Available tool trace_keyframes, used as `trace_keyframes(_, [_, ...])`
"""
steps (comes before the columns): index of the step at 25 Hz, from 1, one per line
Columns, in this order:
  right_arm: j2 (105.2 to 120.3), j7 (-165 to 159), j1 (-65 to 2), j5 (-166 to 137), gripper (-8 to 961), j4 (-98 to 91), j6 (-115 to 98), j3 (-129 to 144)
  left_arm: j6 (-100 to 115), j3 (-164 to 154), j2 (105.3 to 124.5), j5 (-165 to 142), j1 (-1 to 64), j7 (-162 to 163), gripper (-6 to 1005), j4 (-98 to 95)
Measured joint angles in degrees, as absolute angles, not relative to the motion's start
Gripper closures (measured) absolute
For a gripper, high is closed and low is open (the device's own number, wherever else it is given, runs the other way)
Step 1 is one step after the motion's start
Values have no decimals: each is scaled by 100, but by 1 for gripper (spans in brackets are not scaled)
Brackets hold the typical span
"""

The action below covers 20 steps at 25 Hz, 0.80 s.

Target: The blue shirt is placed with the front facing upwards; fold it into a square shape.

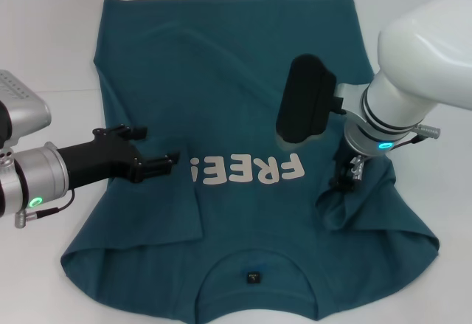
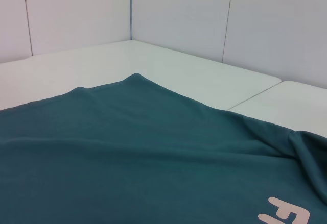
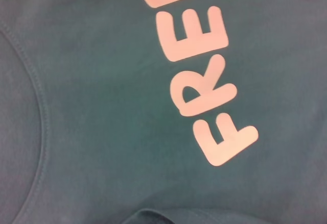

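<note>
Two hands | right hand (image 1: 346, 180) opening at blue shirt (image 1: 236, 80) sleeve

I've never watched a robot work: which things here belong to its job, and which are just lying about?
Job: shirt; right gripper, letting go of shirt fabric by the right sleeve; left gripper, over the folded left side.

Lying about: only the table underneath.
</note>
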<state>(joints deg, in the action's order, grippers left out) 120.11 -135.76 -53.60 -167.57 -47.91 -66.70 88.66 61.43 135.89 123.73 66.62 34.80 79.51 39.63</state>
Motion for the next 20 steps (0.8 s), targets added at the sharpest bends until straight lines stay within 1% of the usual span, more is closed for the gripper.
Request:
trace_keyframes(1, [12016, -13554, -5352, -16724, 489, -4799, -6669, 8881, 6143, 13589, 12373, 6662, 3480, 7956, 161, 3963])
trace_keyframes(20, [12032, -13398, -5373, -16617, 496, -4672, -6521, 9132, 6117, 13587, 12390, 6662, 3487, 7980, 161, 3964])
